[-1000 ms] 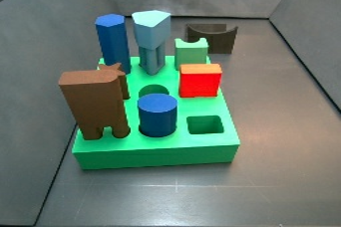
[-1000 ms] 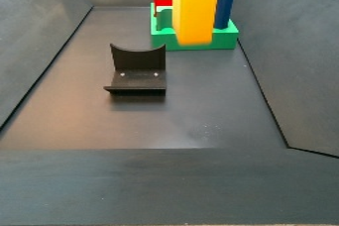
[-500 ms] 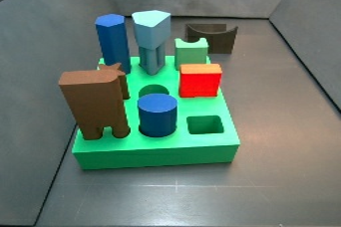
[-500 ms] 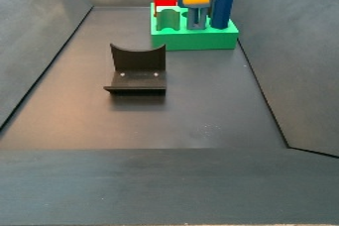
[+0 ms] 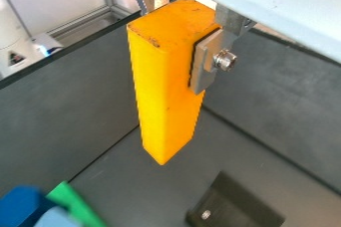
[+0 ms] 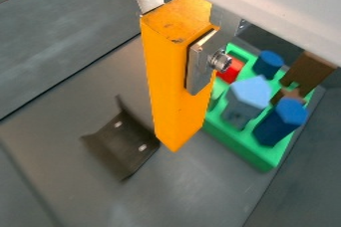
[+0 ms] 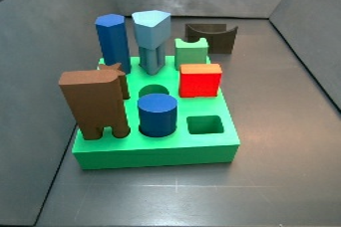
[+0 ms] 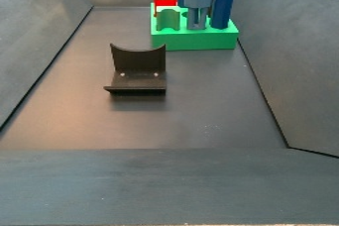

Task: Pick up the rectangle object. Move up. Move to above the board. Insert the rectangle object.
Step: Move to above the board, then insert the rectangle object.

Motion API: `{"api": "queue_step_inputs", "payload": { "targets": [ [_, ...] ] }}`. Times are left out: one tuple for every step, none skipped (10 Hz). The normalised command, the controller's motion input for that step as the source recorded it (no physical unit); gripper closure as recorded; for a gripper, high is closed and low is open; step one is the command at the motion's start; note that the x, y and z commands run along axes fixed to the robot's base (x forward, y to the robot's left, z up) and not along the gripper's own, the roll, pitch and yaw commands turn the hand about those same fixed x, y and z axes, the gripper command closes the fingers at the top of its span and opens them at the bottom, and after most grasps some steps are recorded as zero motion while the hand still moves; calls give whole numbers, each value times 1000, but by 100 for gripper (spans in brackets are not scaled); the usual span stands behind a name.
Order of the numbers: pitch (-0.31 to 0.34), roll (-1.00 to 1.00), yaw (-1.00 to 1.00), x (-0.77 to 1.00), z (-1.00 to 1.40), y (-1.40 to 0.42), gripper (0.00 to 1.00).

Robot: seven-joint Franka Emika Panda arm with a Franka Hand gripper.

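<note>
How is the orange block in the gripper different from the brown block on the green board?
The rectangle object is orange-yellow, plain-sided and slim; the brown block is dark brown, with a notch cut in its base. The rectangle object hangs in the air, clamped near its top in the gripper in both wrist views; the brown block stands on the board. Both are upright.

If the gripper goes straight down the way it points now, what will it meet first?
The gripper holds the rectangle object upright, high above the floor. In that wrist view the block's lower end hangs over the dark floor between the fixture and the board, so probably the floor first; depth is unclear.
</note>
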Motion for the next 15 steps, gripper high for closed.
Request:
{"api": "queue_step_inputs", "payload": {
  "targets": [
    [-39,-8,1,-105,-48,-1000,100],
    [-43,-15,3,-108,-49,-1000,100],
    [-50,-7,2,-111,-48,-1000,100],
    [-52,-17,4,-113,-49,-1000,100],
    [-52,-4,6,-117,-49,-1000,100],
    [-49,-2,8,-120,-51,-1000,100],
    [-35,-10,4,-120,-56,-1000,100],
    [-27,-13,4,-117,-56,-1000,100],
    [-13,1,8,-97,-64,-979,100],
    [8,-10,5,-42,-45,-647,100],
    [18,-9,4,12,-10,-327,100],
    [19,-5,6,17,-9,-236,100],
    [0,0,9,0,0,0,100],
    [-13,0,89,0,-14,-211,100],
    [0,0,0,294,-54,-400,100]
  ]
}}
